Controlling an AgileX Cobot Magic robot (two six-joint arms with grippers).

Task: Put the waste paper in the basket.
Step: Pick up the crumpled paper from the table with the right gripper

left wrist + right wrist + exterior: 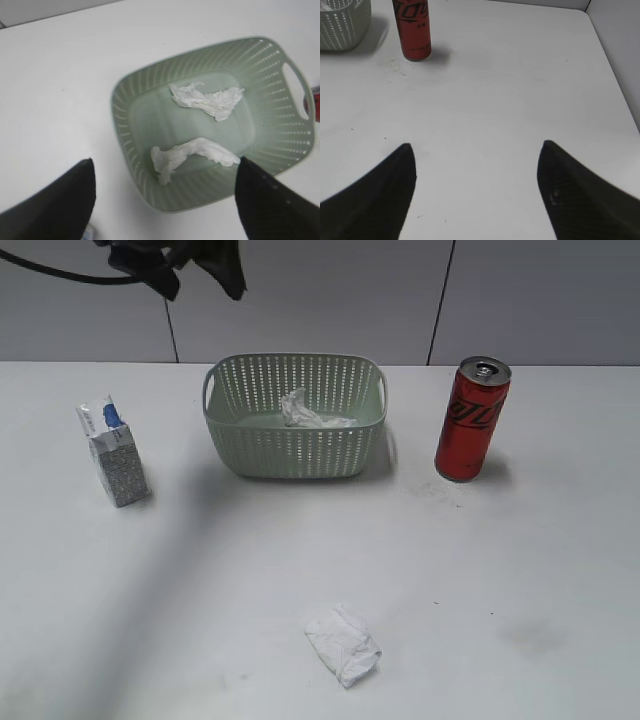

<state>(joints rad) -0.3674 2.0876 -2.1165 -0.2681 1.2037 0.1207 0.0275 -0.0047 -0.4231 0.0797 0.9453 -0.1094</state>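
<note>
Waste paper, crumpled white tissue, sat in three wads: two elongated ones [207,101] [190,154] lay inside the pale green slotted basket [296,453], and a squarish one [343,644] lay on the table at the basket's 6 o'clock. The left gripper [165,192] and the right gripper [476,187] both stood open and empty.

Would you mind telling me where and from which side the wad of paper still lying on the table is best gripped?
Grip the waste paper across its bulging middle, coming straight down from above: it lies low on the bare table with nothing beside it.
</note>
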